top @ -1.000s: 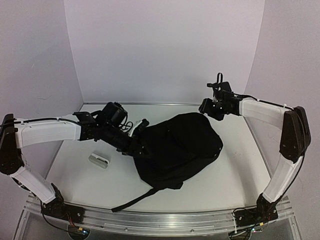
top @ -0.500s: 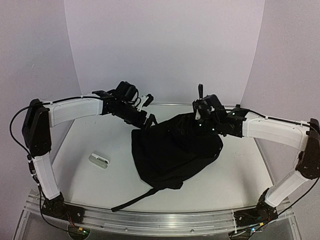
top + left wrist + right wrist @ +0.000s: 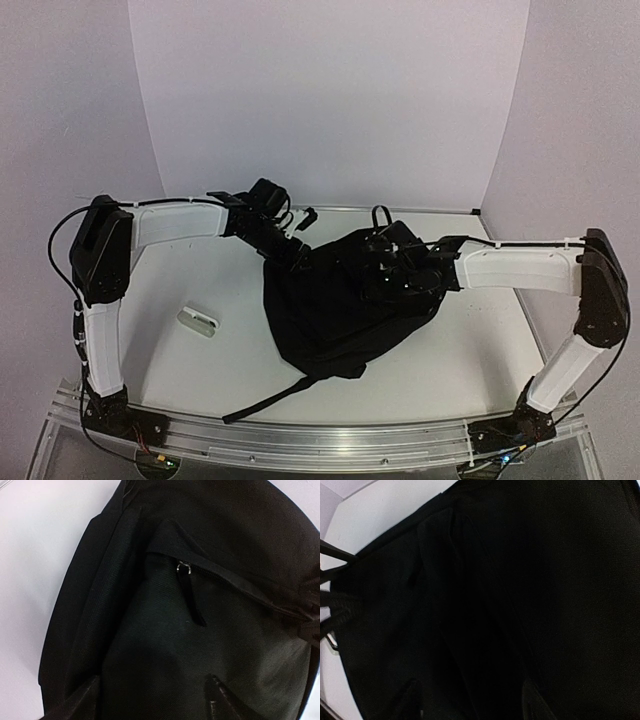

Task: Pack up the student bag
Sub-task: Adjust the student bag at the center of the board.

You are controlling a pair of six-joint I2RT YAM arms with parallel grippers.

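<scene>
Table: pale flat top, carrying everything listed. Student bag: black soft fabric, the biggest article, lying slumped on the table a little right of the middle, between the two arms; no opening into the main compartment shows in any view, so whether it is unzipped cannot be told. Left arm: reaches across to the bag's far left edge. Right arm: reaches in over the bag's far right part. Left gripper: fingers set apart over the front panel, nothing seen between them but the fabric beneath. Right gripper: fingers likewise spread, close above dark fabric, holding nothing that can be made out. Strap: one webbing end trailing from the bag toward the near edge of the table. Small white oblong item: lying on the table left of the bag, well apart from it, too small to identify; no gripper near it. Zip pull: hanging at the end of the front pocket's zip, which appears closed. Progress, as judged: early; both grippers are at the bag but grip nothing, the white item is outside, and opening, loading and closing all appear left to do.
</scene>
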